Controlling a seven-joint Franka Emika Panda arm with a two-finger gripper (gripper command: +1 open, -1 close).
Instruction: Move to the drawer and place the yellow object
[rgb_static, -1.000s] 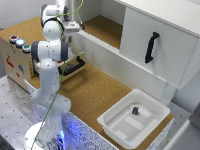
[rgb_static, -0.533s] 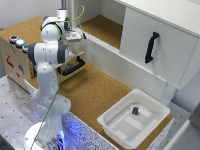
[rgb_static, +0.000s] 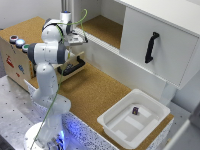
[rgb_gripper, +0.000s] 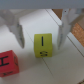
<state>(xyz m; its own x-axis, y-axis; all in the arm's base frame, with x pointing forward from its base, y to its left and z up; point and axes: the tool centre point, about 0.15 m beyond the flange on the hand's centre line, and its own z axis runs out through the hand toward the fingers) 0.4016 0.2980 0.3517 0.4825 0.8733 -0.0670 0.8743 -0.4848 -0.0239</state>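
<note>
In the wrist view a yellow block (rgb_gripper: 43, 45) with black marks lies on a white surface. My gripper (rgb_gripper: 40, 43) is open, with one finger on each side of the block and a gap at both sides. In the exterior view my gripper (rgb_static: 76, 42) hangs low over the open drawer; the block cannot be seen there. The drawer (rgb_static: 70, 68), pale wood with a black bar handle, stands pulled out of the wooden box (rgb_static: 15, 62) below my gripper.
A red block (rgb_gripper: 7, 60) lies close beside the yellow one. Coloured buttons (rgb_static: 17, 41) top the wooden box. A white cabinet door (rgb_static: 155, 47) with a black handle is at the exterior view's right. A white tub (rgb_static: 132, 120) holding a small dark item sits on the cork floor.
The arm has come down, bringing my gripper lower over the open drawer.
</note>
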